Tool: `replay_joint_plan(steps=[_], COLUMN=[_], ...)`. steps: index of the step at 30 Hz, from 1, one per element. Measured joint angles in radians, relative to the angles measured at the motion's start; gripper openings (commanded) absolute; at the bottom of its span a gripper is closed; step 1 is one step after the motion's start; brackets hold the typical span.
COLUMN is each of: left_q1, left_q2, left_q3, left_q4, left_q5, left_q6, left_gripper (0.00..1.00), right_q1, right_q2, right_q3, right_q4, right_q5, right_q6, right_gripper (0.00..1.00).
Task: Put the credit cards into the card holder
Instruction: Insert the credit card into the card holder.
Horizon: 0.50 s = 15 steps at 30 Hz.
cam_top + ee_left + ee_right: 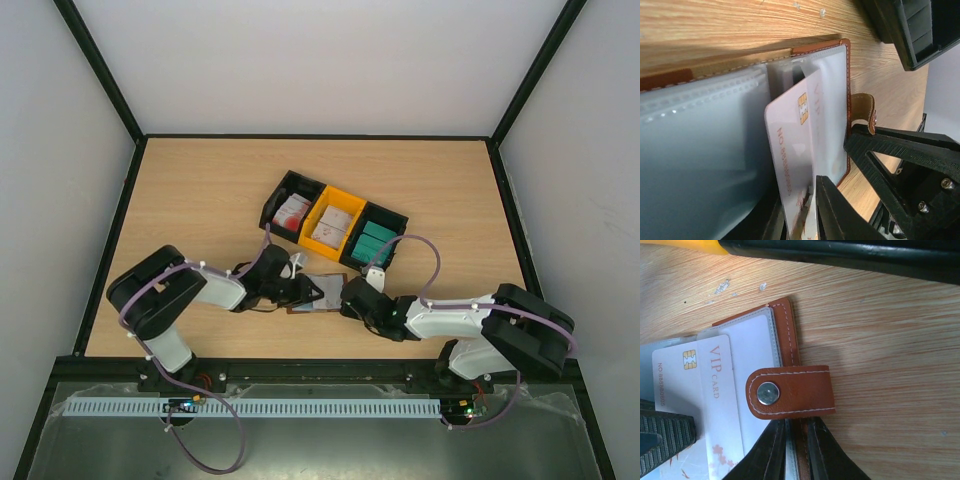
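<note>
On the desk (200, 190), the card holder (322, 294) lies open at centre, bins (335, 218) at its 12 o'clock. The right gripper (795, 452), in from 3 o'clock, is nipped tight on its brown edge. The left gripper (800, 220), from 9, pinches a white card (790, 150), half inside a pocket.

Free tabletop (200, 180) at far left and right; row of bins (345, 195) close beyond the card holder (328, 292), left gripper (308, 291) and right gripper (349, 297) flanking it.

White card (790, 150) lower end, card holder (700, 150) left side: cut off.
</note>
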State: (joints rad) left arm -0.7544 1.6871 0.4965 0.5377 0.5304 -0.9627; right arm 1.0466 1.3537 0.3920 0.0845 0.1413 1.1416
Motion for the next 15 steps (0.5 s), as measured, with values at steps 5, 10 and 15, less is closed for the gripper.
replay_joint_plan(steps=[5,10,15], left_q1=[-0.021,-0.040,-0.064], left_q2=[-0.022,-0.076,-0.123], left_q3=[0.016,0.032,0.051], left_q4=[-0.032,-0.114,-0.207], left_q5=[-0.032,-0.090,-0.148], left_q6=[0.013,0.041,0.061], left_gripper=[0.40,0.62,0.69], right_q1=[0.000,0.000,-0.003], right_q2=[-0.006,-0.008,-0.019], right_q3=[-0.003,-0.005,-0.021], right_q4=[0.004,0.007,0.034], right_q5=[0.000,-0.001,-0.013], right_q6=[0.000,-0.001,-0.012], right_gripper=[0.13,0.13,0.14])
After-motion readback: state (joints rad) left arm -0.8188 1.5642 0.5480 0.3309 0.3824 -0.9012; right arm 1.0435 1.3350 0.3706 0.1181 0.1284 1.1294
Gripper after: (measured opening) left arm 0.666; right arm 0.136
